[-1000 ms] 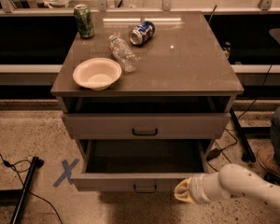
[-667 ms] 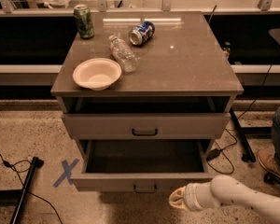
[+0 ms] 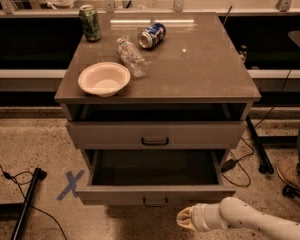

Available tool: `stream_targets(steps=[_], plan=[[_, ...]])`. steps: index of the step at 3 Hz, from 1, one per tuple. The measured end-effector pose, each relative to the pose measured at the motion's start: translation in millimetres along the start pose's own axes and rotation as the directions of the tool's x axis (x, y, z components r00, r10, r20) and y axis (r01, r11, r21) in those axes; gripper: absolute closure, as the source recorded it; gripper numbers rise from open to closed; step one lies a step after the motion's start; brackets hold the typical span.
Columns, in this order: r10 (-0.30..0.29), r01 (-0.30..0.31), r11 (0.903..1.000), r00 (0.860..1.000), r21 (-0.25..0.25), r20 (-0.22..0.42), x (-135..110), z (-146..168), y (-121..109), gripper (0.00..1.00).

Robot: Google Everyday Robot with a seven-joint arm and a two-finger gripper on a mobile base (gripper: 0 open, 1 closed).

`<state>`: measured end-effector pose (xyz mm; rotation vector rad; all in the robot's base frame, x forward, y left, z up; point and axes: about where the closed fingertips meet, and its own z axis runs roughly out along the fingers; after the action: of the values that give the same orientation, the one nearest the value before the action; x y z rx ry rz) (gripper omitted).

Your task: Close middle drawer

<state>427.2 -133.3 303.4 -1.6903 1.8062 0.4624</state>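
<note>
Hovering low before the cabinet, our gripper (image 3: 186,218) sits at the bottom of the view, a pale yellowish tip pointing left. It is closed, and we see nothing in its hold. It lies just below the front of the middle drawer (image 3: 115,195), to the right of that drawer's small black handle (image 3: 155,202); we cannot say whether it touches the front. Behind it the white arm (image 3: 255,220) runs off toward the lower right corner.

We find the middle drawer pulled well out toward us, its dark inside bare as far as we can see. Above it the upper drawer (image 3: 200,134) stands with a dark gap between its front and the worktop (image 3: 205,69).

On the worktop we see a white bowl (image 3: 104,78) near the front left edge. Just behind and to its right a clear plastic bottle (image 3: 131,57) lies on its side. A blue can (image 3: 152,35) lies on its side behind the bottle, and a green can (image 3: 90,22) stands upright at the back left.

On the speckled floor to the left we note a blue tape cross (image 3: 70,185) and a black pole (image 3: 27,201) with thin cables near it.
</note>
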Motion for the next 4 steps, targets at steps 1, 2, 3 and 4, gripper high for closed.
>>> stream_targets(steps=[1, 2, 3, 4], plan=[[-0.015, 0.015, 0.9999, 1.0, 0.009, 0.017, 4.6, 14.6, -19.8, 1.0], [-0.039, 0.039, 0.9992, 0.999, -0.005, 0.025, 5.2, 18.6, -33.5, 1.0], [-0.062, 0.063, 0.9976, 0.998, -0.031, 0.03, 7.1, 24.9, -58.3, 1.0], [-0.097, 0.098, 0.9935, 0.995, -0.057, 0.027, 5.0, 28.7, -87.5, 1.0]])
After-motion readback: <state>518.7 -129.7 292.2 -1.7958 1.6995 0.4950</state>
